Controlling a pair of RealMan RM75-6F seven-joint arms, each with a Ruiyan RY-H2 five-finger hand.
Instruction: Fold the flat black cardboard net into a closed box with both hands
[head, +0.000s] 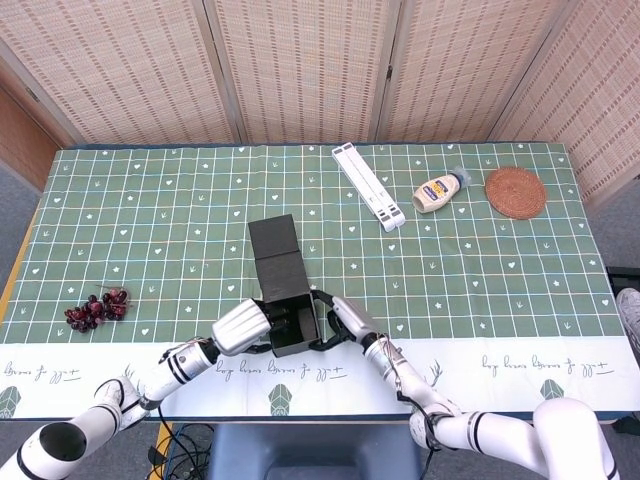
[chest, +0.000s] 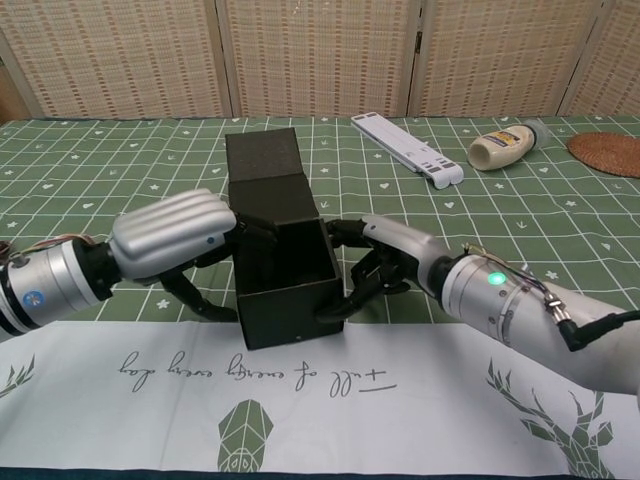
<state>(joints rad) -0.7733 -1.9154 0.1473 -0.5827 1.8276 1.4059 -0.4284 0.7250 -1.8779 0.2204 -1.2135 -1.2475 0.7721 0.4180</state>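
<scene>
The black cardboard box (head: 285, 312) (chest: 283, 280) stands near the table's front edge, its walls up and its top open. Its lid flap (head: 274, 240) (chest: 265, 166) lies back, stretching away from me. My left hand (head: 243, 326) (chest: 176, 235) presses against the box's left wall, fingers curled over the rim. My right hand (head: 343, 319) (chest: 385, 258) grips the right wall, fingertips on the side and the lower corner. The box is slightly rotated between the two hands.
A bunch of dark grapes (head: 96, 308) lies at the left front. At the back sit a white folding stand (head: 369, 186) (chest: 408, 148), a mayonnaise bottle (head: 439, 191) (chest: 508, 146) and a round woven coaster (head: 515, 192) (chest: 607, 153). A green patterned cloth (head: 500, 280) covers the table.
</scene>
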